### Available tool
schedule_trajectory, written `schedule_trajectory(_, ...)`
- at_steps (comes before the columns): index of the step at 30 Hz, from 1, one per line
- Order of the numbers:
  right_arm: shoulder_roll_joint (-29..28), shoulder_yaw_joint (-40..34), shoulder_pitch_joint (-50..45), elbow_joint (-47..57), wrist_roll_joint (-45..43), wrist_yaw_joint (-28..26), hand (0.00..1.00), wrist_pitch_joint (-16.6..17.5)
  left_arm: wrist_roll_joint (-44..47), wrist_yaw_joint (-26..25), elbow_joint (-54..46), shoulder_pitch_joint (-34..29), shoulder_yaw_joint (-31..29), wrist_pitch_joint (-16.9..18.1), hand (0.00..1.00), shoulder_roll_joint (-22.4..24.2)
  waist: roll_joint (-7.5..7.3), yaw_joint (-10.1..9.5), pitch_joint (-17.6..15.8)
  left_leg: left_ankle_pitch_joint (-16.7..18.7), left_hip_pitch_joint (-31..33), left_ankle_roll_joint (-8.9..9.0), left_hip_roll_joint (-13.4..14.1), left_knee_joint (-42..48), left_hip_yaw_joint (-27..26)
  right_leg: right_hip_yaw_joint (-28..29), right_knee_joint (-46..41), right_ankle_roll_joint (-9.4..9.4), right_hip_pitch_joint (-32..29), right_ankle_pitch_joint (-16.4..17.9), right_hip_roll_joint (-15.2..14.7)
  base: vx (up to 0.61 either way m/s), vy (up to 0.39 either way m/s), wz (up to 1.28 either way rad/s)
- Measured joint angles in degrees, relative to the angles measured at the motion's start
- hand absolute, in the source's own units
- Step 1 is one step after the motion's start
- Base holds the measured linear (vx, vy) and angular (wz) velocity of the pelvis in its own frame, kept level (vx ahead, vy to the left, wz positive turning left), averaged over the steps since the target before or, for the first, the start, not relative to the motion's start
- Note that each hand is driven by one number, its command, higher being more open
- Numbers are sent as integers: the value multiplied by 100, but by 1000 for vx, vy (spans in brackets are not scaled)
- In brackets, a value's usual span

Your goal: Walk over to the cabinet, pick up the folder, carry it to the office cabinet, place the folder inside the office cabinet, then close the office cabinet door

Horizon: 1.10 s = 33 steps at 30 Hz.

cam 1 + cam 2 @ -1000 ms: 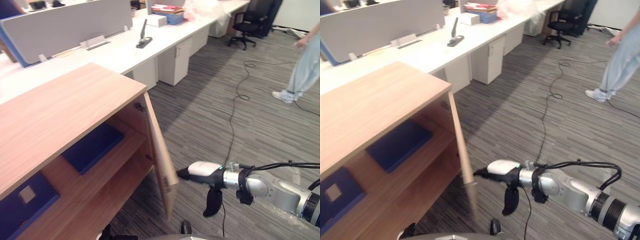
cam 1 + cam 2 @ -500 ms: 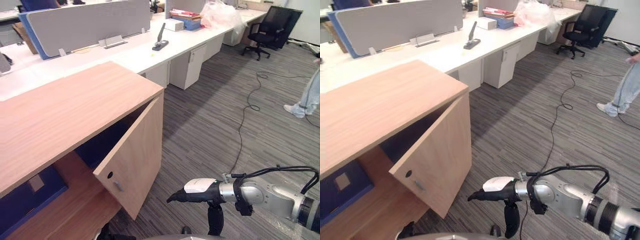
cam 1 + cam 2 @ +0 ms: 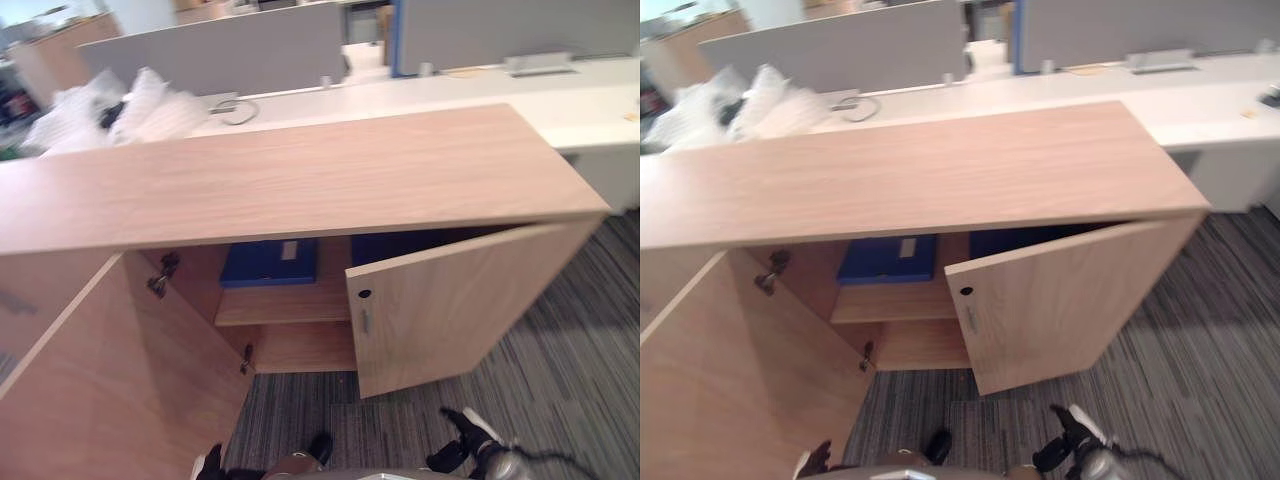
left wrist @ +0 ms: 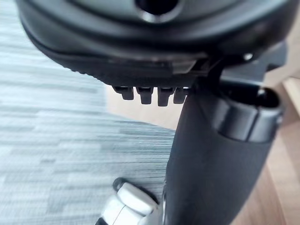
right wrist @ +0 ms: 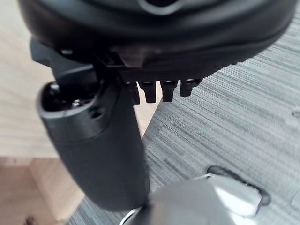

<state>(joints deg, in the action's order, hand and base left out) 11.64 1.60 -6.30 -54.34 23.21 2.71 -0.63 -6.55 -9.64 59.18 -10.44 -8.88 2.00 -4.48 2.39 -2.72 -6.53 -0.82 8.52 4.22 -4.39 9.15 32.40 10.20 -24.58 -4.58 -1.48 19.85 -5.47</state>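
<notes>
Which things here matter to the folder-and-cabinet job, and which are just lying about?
Job: cabinet, its half-open right door, blue folder on the shelf, right hand.
Lying about: desk, plastic bags, partition.

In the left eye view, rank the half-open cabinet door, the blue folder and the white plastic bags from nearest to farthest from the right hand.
Measured from the right hand, at the bottom edge:
1. Cabinet door, half open, just beyond the hand.
2. Blue folder, on the shelf inside, further left.
3. White plastic bags, on the desk behind the cabinet, far left.
</notes>
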Motion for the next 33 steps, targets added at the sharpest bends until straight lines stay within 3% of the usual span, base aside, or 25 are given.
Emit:
schedule_trajectory(1,-101,-97,-75,3,-161,46,100,-48,-4,13,-113,-30,-156,-18,100,37,-17,0,5,0,107,12,-1,155,-2,-197,16,36,50,24,0,-21,-182,168)
schedule_trajectory(3,-318,-322,-147,-15,-798,112,100,-176,127,0,-372,-65,-453,-23,100,128,-112,-134,10,54,404,200,-50,542,20,-601,14,99,125,96,81,-12,-107,89)
schedule_trajectory(6,-468,-336,-174,-5,-1256,194,100,-183,365,-9,-616,-177,-748,-15,100,191,-317,-250,85,-9,456,292,-123,485,402,-956,188,111,283,123,125,7,-50,62)
schedule_trajectory(8,-544,-464,-176,-2,-1443,255,100,-168,491,-25,-638,-179,-974,-13,100,259,-356,-311,89,-36,447,321,-172,498,549,-1180,202,167,398,156,142,-22,-32,68)
schedule_trajectory(9,-593,-598,-174,-3,-1451,263,100,-151,545,-43,-675,-184,-1156,-11,100,338,-355,-306,50,-67,467,251,-211,572,435,-1389,202,210,498,191,141,-38,-16,77)
schedule_trajectory(10,-610,-659,-170,-10,-1450,265,100,-150,617,-35,-682,-181,-1274,-6,100,384,-364,-290,30,0,527,-17,-202,622,167,-1518,204,228,544,203,129,-58,-3,92)
schedule_trajectory(11,-667,-776,-132,-18,-1449,270,100,-155,755,-37,-691,-163,-1511,-8,100,455,-359,-282,-27,191,753,-767,29,773,-687,-1777,225,246,608,197,120,-56,-44,118)
schedule_trajectory(12,-699,-880,-137,-51,-1448,275,100,-157,861,-19,-700,-164,-1683,-11,100,504,-392,-214,-37,312,997,-797,428,820,-1565,-2141,320,276,700,176,130,-41,-51,136)
schedule_trajectory(13,-721,-975,-136,-77,-1451,282,100,-160,872,-2,-711,-129,-1737,-13,100,524,-428,-177,-54,388,1239,-687,576,1254,-2007,-2390,347,286,764,169,85,18,-62,162)
schedule_trajectory(14,-731,-1183,-134,-181,-1457,298,100,-177,881,-1,-709,-75,-1800,-19,100,565,-371,-154,-102,522,1638,-553,917,2447,-3049,-2823,333,293,847,169,76,96,-12,154)
schedule_trajectory(15,-733,-1350,-141,-228,-1493,309,100,-198,889,3,-698,-113,-1998,-50,100,635,-316,-161,-106,702,1599,-690,1255,3156,-3985,-3103,278,293,908,169,72,130,5,138)
schedule_trajectory(16,-734,-1442,-143,-227,-1609,320,100,-198,891,-8,-699,-144,-2070,-77,100,699,-263,-148,-109,1001,1481,-821,1423,3281,-4372,-3209,202,293,905,171,77,160,21,119)
schedule_trajectory(17,-703,-1663,-132,-198,-1778,330,100,-192,904,-1,-695,-204,-2120,-109,100,808,-34,-143,-130,1201,1355,-1087,1509,3045,-4871,-3340,-20,331,900,190,214,50,-9,166)
schedule_trajectory(18,-758,-1992,-111,-284,-1964,390,100,-205,926,82,-676,-103,-2071,-124,100,732,-33,-31,-211,912,1228,-1032,1038,2218,-4592,-3109,-55,737,689,395,318,-16,-47,262)
schedule_trajectory(19,-993,-2280,-121,-399,-2141,412,100,-195,924,78,-647,63,-2180,-115,100,602,-356,165,-168,967,1112,-905,801,2154,-4971,-2945,717,839,561,-83,324,-74,-52,261)
schedule_trajectory(20,-1058,-2394,-142,-433,-2184,416,100,-163,933,37,-580,65,-2184,-124,100,579,-326,182,-166,1266,1069,-902,1026,2769,-5254,-3139,796,635,663,-183,264,13,-12,201)
schedule_trajectory(21,-1033,-2588,-134,-493,-2318,389,100,-151,940,12,-426,7,-2133,-125,100,543,-270,162,-126,1480,772,-638,1270,3101,-5440,-3333,816,611,727,-201,211,101,69,123)
schedule_trajectory(22,-983,-2835,-58,-571,-2374,393,100,-159,946,26,-140,-1,-2060,-129,100,553,-90,183,-134,1740,230,-222,1381,2610,-5281,-3494,830,596,791,-204,186,115,132,110)
schedule_trajectory(23,-937,-2994,36,-635,-2487,391,100,-148,1056,55,79,20,-2073,-152,100,596,28,192,-119,1746,-26,-516,1081,1765,-5223,-3585,926,447,781,-294,125,75,167,78)
schedule_trajectory(24,-957,-3020,74,-671,-2561,387,100,-151,1081,88,169,21,-2046,-162,100,527,-52,177,-145,1587,-129,-487,930,1486,-5220,-3590,989,384,793,-337,38,32,140,52)
schedule_trajectory(25,-1031,-3091,93,-717,-2583,375,100,-160,1112,90,280,-73,-1929,-197,100,424,-159,222,-104,1198,-433,-523,606,707,-5199,-3589,1036,337,790,-500,-130,35,112,36)
schedule_trajectory(26,-1098,-3218,93,-753,-2623,379,100,-158,1153,91,332,-162,-1875,-220,100,405,-174,300,-64,879,-702,-570,401,69,-5146,-3607,1000,295,778,-614,-233,44,82,32)
schedule_trajectory(29,-1090,-3393,94,-847,-2801,383,100,-163,1391,128,361,-208,-1703,-216,100,364,-161,313,-60,467,-1144,-617,180,-782,-5101,-3622,841,249,776,-677,-337,47,89,12)
schedule_trajectory(33,-1099,-3425,89,-951,-2801,409,100,-182,1748,174,267,-174,-1458,-128,100,259,-243,327,-49,313,-1399,-549,82,-1146,-5076,-3624,799,219,838,-694,-395,32,43,0)
